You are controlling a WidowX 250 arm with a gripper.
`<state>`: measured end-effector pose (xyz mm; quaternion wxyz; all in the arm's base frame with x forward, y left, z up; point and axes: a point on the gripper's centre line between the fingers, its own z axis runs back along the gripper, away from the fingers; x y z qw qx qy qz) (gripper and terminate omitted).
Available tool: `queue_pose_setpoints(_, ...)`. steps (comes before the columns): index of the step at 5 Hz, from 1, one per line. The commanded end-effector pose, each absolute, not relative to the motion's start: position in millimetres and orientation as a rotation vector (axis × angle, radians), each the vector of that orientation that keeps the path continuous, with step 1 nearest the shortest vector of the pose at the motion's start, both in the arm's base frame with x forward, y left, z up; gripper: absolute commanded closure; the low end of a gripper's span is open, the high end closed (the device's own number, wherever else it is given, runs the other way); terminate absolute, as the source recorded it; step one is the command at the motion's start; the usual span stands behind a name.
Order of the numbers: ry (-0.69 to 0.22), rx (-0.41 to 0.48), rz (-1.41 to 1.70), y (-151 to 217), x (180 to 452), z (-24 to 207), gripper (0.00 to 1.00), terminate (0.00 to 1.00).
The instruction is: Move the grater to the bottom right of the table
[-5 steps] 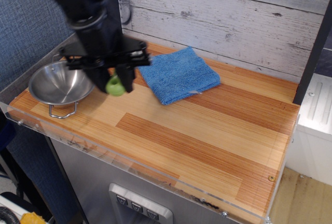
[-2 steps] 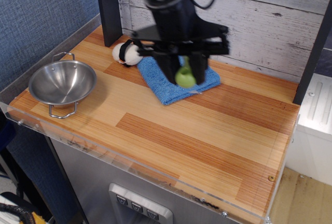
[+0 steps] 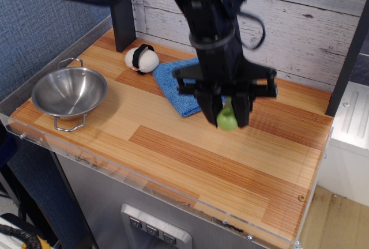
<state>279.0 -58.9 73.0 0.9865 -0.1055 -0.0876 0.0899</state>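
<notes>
While aloft over the counter [image 3: 190,162], green grater [image 3: 227,120] hangs from the gripper | jaws closed on it | likely light, rigid; chunky shape suits gripping.

The table [image 3: 190,157] carries a steel bowl [image 3: 69,91], blue cloth [image 3: 173,85], and white ball [image 3: 142,59].

The table [image 3: 190,157] is showing light and reddish wood stripes. On it a blue cloth [image 3: 173,85] is lying, beside a white ball banded black [image 3: 142,59] and a shiny silver bowl [image 3: 69,92]. The black gripper [image 3: 226,113] is showing a lime-green object [image 3: 227,120].
</notes>
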Motion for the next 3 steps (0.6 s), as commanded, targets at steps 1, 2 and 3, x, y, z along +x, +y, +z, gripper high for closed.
queue_pose_setpoints(1,-0.201,-0.244,0.156,-86.2,281.3,60.9,1.0,0.0)
queue_pose_setpoints(2,-0.212,-0.25,0.15,-100.6,283.9,52.2,1.0,0.0)
queue_pose_setpoints(3,-0.191,-0.243,0.145,-109.9,283.4,39.4,1.0,0.0)
